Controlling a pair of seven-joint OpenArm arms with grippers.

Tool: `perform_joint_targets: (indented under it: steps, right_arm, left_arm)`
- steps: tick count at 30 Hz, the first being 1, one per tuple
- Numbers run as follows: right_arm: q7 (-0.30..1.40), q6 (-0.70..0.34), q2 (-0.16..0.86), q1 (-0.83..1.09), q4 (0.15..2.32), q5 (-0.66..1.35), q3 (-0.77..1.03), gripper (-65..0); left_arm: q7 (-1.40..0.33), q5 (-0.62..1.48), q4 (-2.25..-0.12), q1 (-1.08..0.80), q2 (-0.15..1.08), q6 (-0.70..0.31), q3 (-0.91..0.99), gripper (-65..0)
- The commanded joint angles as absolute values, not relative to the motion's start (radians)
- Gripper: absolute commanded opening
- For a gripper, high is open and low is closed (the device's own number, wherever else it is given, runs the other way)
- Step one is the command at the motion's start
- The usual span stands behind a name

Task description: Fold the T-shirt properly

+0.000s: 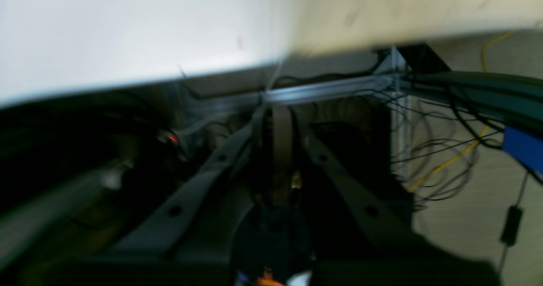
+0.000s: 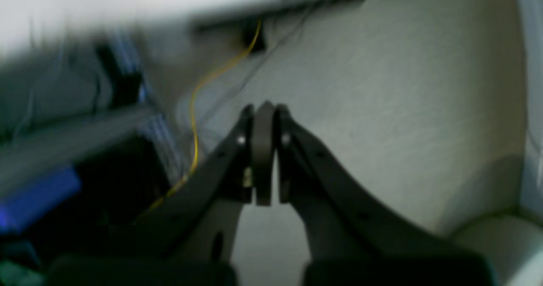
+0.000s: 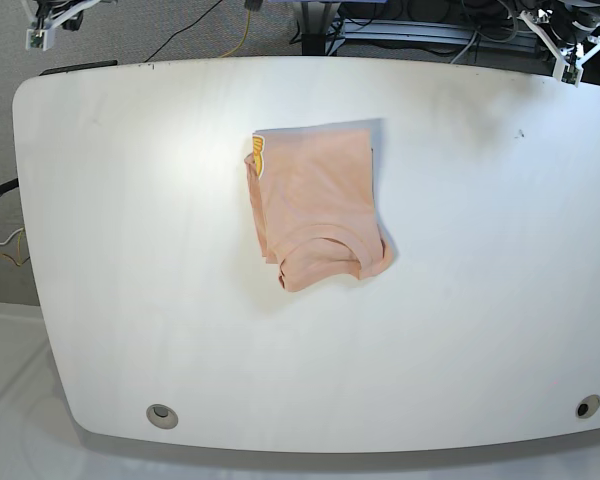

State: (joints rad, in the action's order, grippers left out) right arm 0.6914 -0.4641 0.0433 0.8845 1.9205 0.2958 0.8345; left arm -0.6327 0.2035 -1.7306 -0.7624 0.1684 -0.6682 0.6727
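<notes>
The peach T-shirt [image 3: 315, 205] lies folded into a compact rectangle near the middle of the white table [image 3: 130, 250], its ribbed neck toward the front edge and a small yellow label [image 3: 256, 157] showing at its far left corner. Neither gripper is near it. In the left wrist view my left gripper [image 1: 282, 116] is shut with nothing in it, hanging off the table's far edge over cables. My right gripper [image 2: 265, 107] is likewise shut and empty, off the table above grey carpet. In the base view only white arm parts show at the far corners [image 3: 570, 40] [image 3: 50, 20].
Tangled black and yellow cables [image 1: 449, 161] and a metal frame rail [image 1: 322, 91] sit below the table's far edge. A blue box [image 1: 524, 148] lies beside them. The table has round holes at its front corners [image 3: 161, 413] [image 3: 587, 406].
</notes>
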Motion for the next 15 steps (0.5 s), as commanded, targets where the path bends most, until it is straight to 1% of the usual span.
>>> perform_joint_targets:
  steps: [1, 5, 9, 15]
  right_arm:
    - [0.639, -0.489, 0.013, 0.897, 1.886, 0.222, 0.829, -65.0]
    - [0.585, -0.55, -0.036, 0.868, 1.785, 0.111, 0.819, -65.0]
    - [0.529, -0.613, -0.061, 0.834, 1.656, 0.031, 0.816, -65.0]
    - [0.437, -0.638, -0.058, 0.769, 1.422, -0.008, 0.812, -65.0]
  left_arm:
    - [-0.604, 0.199, -1.67, -0.776, 0.162, -0.67, 0.653, -64.6]
    - [-0.553, 0.151, -1.572, -0.774, 0.16, -0.667, 0.588, -64.6]
    - [-0.487, 0.116, -1.514, -0.773, 0.143, -0.667, 0.541, -64.7]
    - [-0.42, 0.047, -1.443, -0.768, 0.136, -0.664, 0.469, -64.7]
